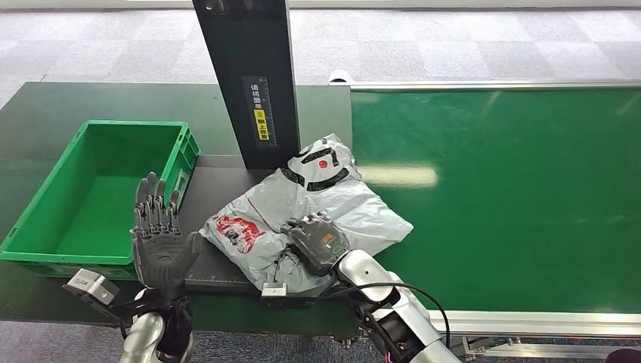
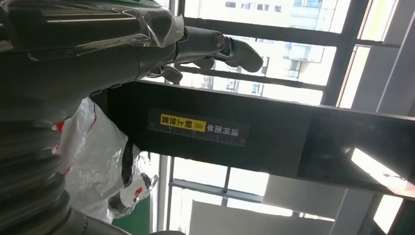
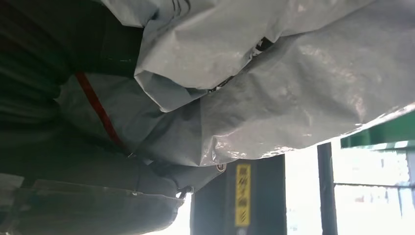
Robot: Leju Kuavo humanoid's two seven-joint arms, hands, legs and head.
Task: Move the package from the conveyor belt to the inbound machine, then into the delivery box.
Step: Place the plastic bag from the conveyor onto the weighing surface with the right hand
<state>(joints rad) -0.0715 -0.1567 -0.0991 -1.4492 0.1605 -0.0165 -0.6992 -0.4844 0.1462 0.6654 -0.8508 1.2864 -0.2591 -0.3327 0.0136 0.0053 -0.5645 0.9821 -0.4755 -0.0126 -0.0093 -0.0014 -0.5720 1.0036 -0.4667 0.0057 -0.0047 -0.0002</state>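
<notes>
Two hands are working here, and each is doing a different job. The right hand (image 1: 319, 240) is lying on the package (image 1: 317, 208), a soft grey bag with red and black marks. Its fingers are curling down onto the plastic — it looks like it is holding the bag, though the tips are hidden in the folds. The right wrist view is showing crinkled grey plastic pressed close against that hand.

The package is lying on the dark plate of the inbound machine (image 1: 219, 189), right at the foot of its tall black post (image 1: 253, 76). One corner of the bag, at about three o'clock, is hanging over onto the green conveyor belt (image 1: 514, 197). So the first step is looking nearly done: the bag is sitting under the post, where I think it is getting scanned.

The left hand (image 1: 157, 231) is waiting at about nine o'clock from the bag, just beside it. Its fingers are standing up straight and a little apart, and it is holding nothing.

The green delivery box (image 1: 45, 227) is sitting farther out at nine o'clock, touching the plate's edge — its inside is bare.

Next, I think the bag is going to need a firm hold, a lift off the plate, and a move toward nine o'clock over the box wall. The bag is floppy, so a loose corner could catch on that wall.
</notes>
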